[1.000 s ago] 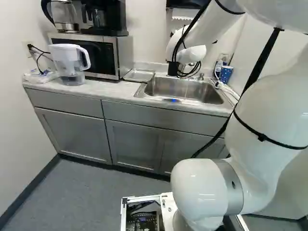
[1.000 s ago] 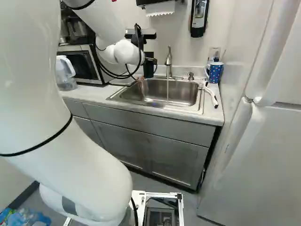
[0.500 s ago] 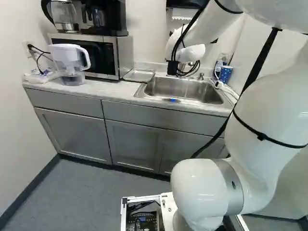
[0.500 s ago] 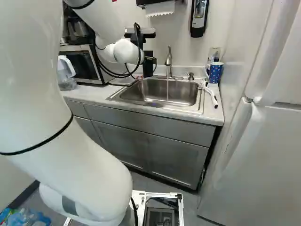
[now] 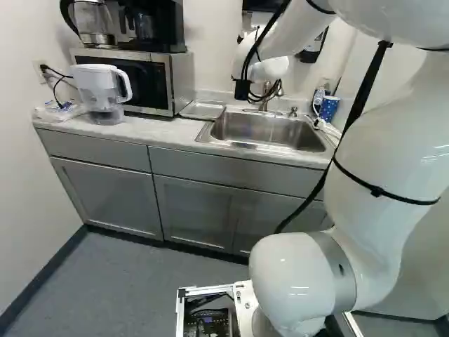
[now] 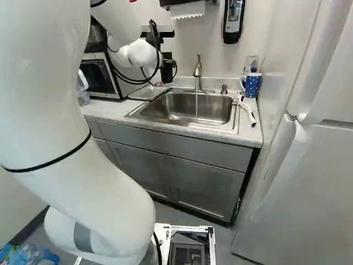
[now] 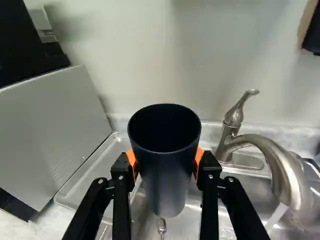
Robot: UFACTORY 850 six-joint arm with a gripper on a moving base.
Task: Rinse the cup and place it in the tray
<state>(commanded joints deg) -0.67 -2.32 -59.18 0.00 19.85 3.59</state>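
It's a glossy white arm (image 5: 382, 151), all fat, rounded sections, with a silvery collar (image 5: 334, 272) low down. Thin black bands (image 5: 377, 191) ring it; a black strap (image 5: 359, 105) and looping black cables (image 5: 263, 35) run alongside. Black gripper (image 6: 167, 67), orange pads (image 7: 199, 159), small bright screws (image 7: 100, 181).

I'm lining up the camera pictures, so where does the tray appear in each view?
Left base view: the tray is above the middle, slightly left, between microwave and sink.
Right base view: tray upper left, between microwave and sink.
Wrist view: tray beside and partly behind the cup, by the microwave.
Shared landmark: the sink.
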